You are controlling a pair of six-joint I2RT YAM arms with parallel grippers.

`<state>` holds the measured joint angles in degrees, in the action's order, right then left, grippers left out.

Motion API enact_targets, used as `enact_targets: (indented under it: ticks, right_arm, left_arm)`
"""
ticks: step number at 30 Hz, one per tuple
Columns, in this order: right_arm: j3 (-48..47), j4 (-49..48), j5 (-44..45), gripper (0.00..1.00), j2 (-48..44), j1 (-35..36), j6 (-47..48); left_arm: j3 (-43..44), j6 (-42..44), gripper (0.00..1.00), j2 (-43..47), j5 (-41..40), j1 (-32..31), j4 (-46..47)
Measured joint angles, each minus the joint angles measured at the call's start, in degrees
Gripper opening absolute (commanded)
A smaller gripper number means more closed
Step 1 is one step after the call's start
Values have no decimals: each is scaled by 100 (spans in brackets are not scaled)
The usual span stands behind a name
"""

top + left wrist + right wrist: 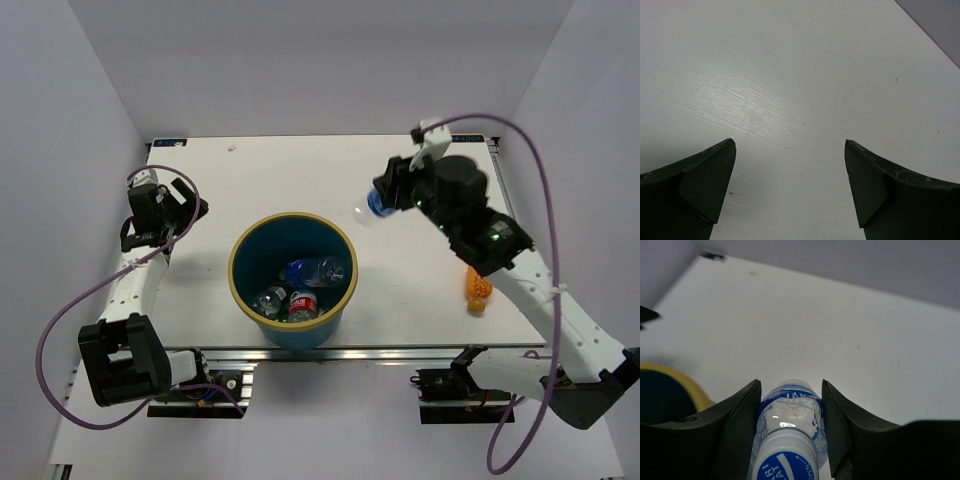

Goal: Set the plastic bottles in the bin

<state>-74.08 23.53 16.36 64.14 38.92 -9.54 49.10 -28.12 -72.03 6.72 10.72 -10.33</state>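
Blue-capped bottle (pixel 790 412), in the air just right of and behind bin, being clenched near cap end by right gripper (pixel 790 385). Left gripper (pixel 790 145) being held wide, empty. Risk: slick round bottle being squeezed out, dropped short of bin (pixel 240 262).

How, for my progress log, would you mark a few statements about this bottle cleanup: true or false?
1. The right gripper is closed on a blue-capped bottle. True.
2. The left gripper holds a bottle. False: it is open and empty, with only the bare table beneath it.
3. The bin has nothing in it. False: at least three bottles lie inside.
4. An orange bottle lies on the table outside the bin, near the right arm. True.
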Motion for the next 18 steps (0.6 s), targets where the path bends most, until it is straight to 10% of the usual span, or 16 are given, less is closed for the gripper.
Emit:
enact_targets:
  ticks: [12,16,18]
  right_arm:
    - [-2291,-739,-4566,44,885,179,531]
    - [-2304,-238,-5191,87,1580,356,715]
    - [-2190,-22,-5261,89,1762,374,758]
  left_arm:
    - [0,7,98,107,-9,0,-17]
    - [0,31,98,111,-7,0,-42]
    - [0,48,98,118,-2,0,-52]
